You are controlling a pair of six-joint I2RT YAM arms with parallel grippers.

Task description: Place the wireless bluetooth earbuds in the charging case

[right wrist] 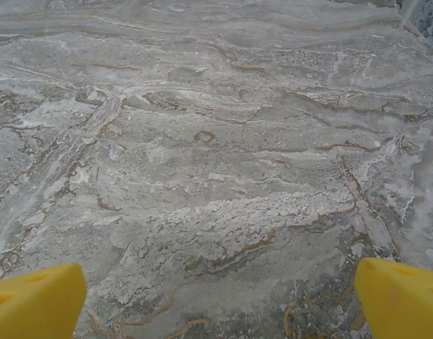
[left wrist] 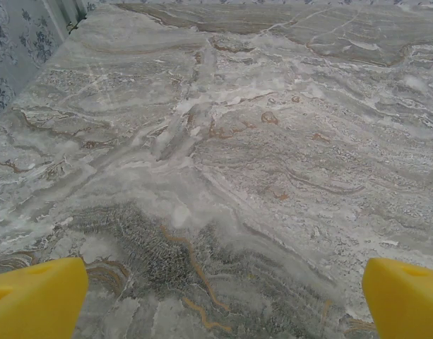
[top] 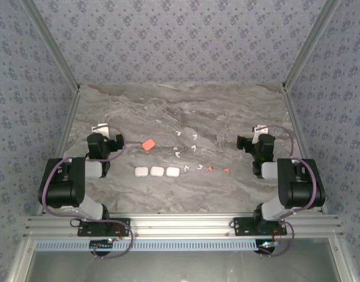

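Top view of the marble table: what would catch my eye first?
A lone orange-red case stands out left of centre, just beyond a neat row of three white cases. To their right, tiny white and orange-red earbuds lie scattered on the marble table.

The far half of the surface (top: 185,106) lies bare, hemmed by patterned walls (top: 180,35). Nearer, three white cases (top: 157,171), an orange case (top: 148,144) and scattered earbuds (top: 177,155) crowd the middle.

Left pincer (left wrist: 220,300), right pincer (right wrist: 217,300): jaws wide
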